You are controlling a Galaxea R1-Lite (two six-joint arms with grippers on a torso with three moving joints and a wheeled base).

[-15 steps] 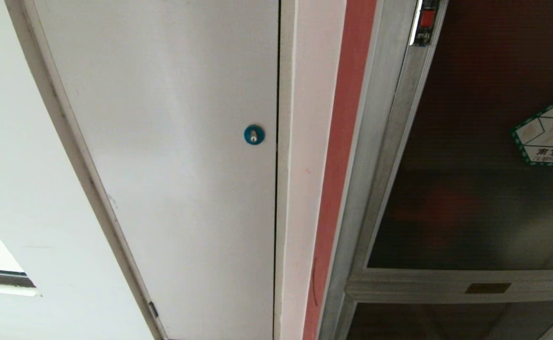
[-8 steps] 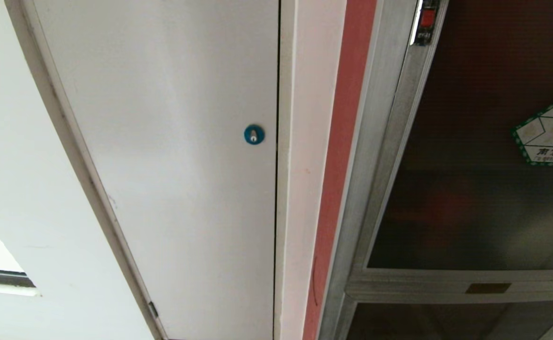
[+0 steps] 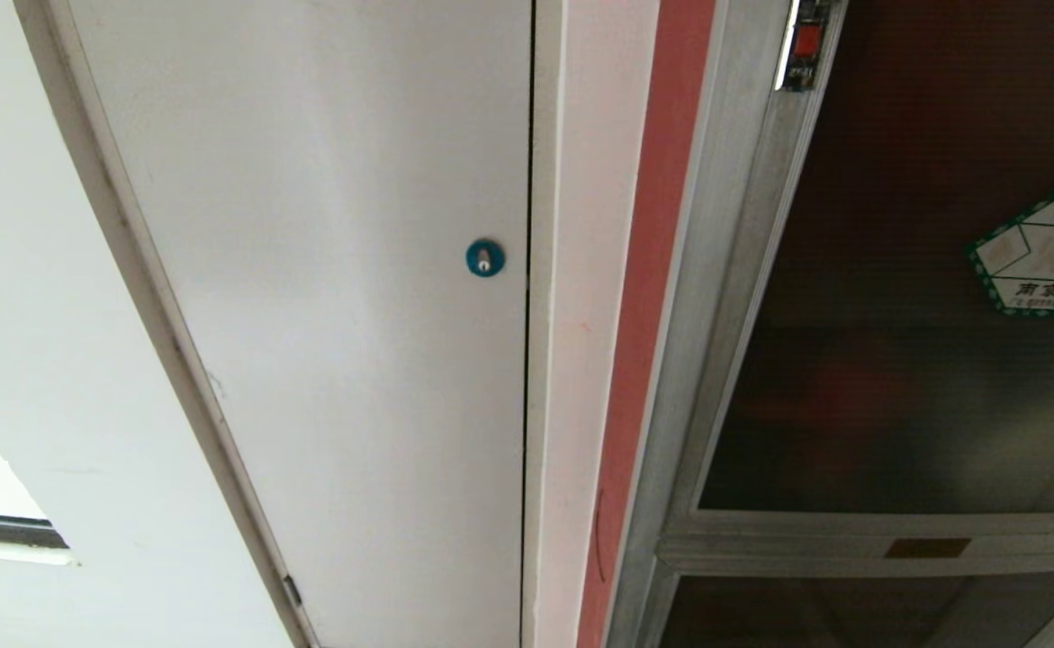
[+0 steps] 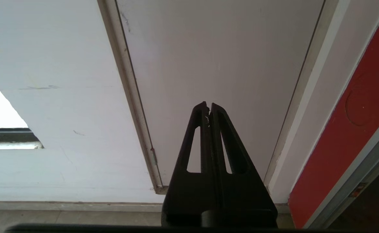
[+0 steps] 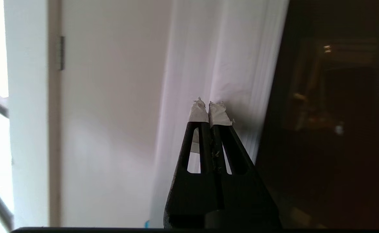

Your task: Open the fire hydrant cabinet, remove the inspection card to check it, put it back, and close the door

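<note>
Starting the opening step, I keep my left gripper (image 4: 209, 106) pinched empty by the white panel (image 3: 328, 297) while my right gripper (image 5: 208, 105), tips together, must reach the latch (image 3: 806, 40) on the closed door (image 3: 905, 360) at right.

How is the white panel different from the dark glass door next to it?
The white panel is plain and solid; the door is dark tinted glass in a silver frame. The panel has a round blue lock; the door has a red latch and a green-edged sticker. Both look shut.
</note>
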